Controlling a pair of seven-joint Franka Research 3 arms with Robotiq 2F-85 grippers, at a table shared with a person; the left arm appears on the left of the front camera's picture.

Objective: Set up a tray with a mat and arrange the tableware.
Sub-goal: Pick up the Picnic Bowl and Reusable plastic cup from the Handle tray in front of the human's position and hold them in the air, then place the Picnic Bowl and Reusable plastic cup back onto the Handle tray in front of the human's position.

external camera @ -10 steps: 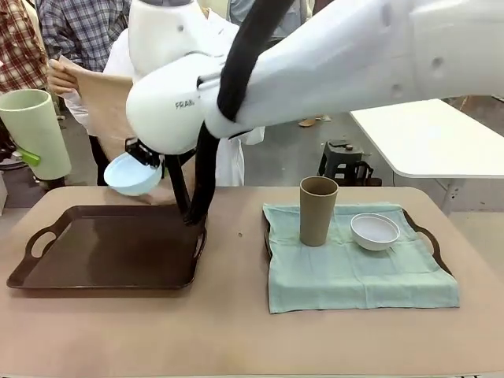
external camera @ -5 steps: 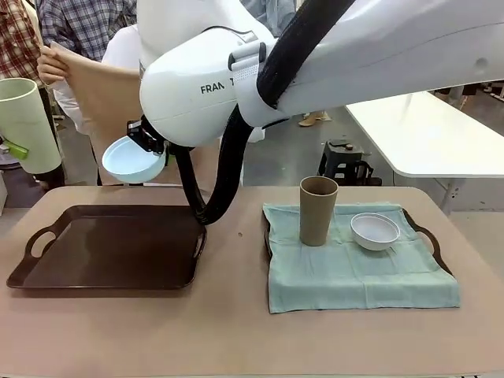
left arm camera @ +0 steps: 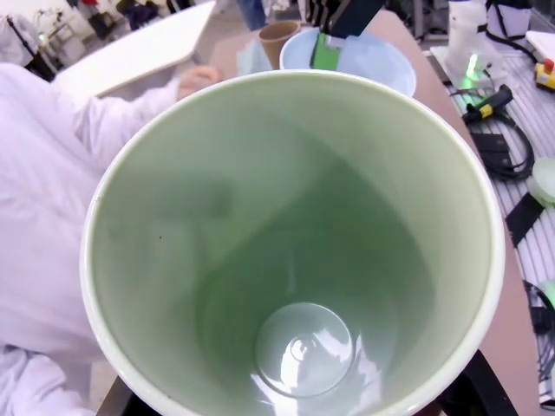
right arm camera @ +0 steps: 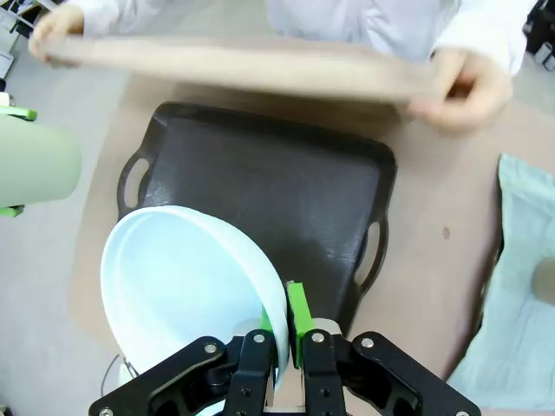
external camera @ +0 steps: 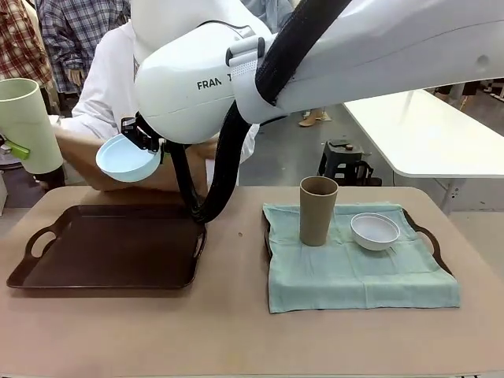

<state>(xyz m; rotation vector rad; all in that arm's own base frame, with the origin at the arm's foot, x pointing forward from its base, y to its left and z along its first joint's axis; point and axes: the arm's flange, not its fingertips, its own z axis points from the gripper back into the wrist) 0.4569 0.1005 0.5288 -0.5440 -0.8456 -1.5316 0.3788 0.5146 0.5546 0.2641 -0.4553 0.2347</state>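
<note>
While the right fingers (right arm camera: 283, 334) pinch the thin rim of the light blue bowl (external camera: 126, 158) above the dark tray (external camera: 110, 248) and the left fingers span the pale green cup (external camera: 30, 126) off the bench's (external camera: 236, 331) left, both look stiff, smooth, breakable.

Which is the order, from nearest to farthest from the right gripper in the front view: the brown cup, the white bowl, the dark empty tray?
Measured from the right gripper, which pinches the light blue bowl:
1. Dark empty tray, just below it at the table's left.
2. Brown cup, on the green mat, right of the middle.
3. White bowl, farther right on that mat.
</note>
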